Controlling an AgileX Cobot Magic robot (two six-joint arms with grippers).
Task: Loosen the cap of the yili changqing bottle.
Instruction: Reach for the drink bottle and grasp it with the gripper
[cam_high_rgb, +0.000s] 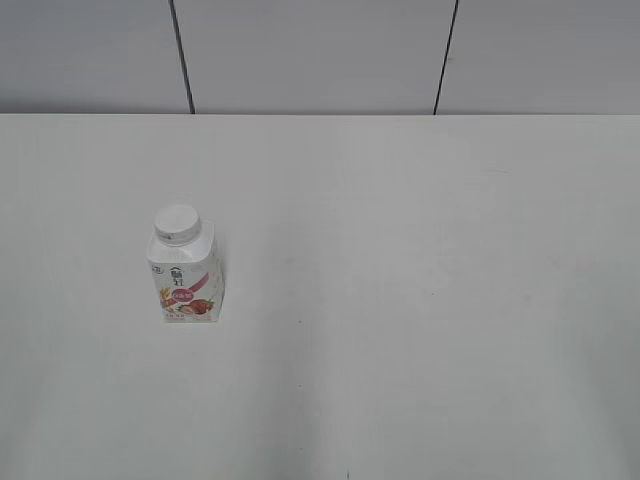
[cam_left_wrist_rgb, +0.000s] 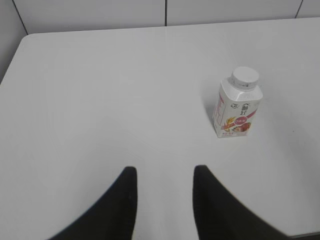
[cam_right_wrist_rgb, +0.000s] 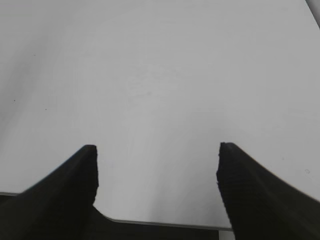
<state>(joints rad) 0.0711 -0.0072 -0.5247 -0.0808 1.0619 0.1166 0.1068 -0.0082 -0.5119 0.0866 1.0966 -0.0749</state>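
The yili changqing bottle (cam_high_rgb: 185, 280) stands upright on the white table, left of the middle in the exterior view. It is white with a pink-red strawberry label. Its round white cap (cam_high_rgb: 177, 222) sits on the neck. The bottle (cam_left_wrist_rgb: 236, 110) and cap (cam_left_wrist_rgb: 245, 76) also show in the left wrist view, far ahead and to the right of my left gripper (cam_left_wrist_rgb: 165, 172), which is open and empty. My right gripper (cam_right_wrist_rgb: 157, 149) is open and empty over bare table near the front edge. The bottle is out of the right wrist view. Neither arm shows in the exterior view.
The white table (cam_high_rgb: 420, 300) ends at a grey panelled wall (cam_high_rgb: 320, 55) at the back. In the right wrist view the table's front edge (cam_right_wrist_rgb: 160, 223) lies just below the gripper. The left wrist view shows the table's rounded far left corner (cam_left_wrist_rgb: 27, 37).
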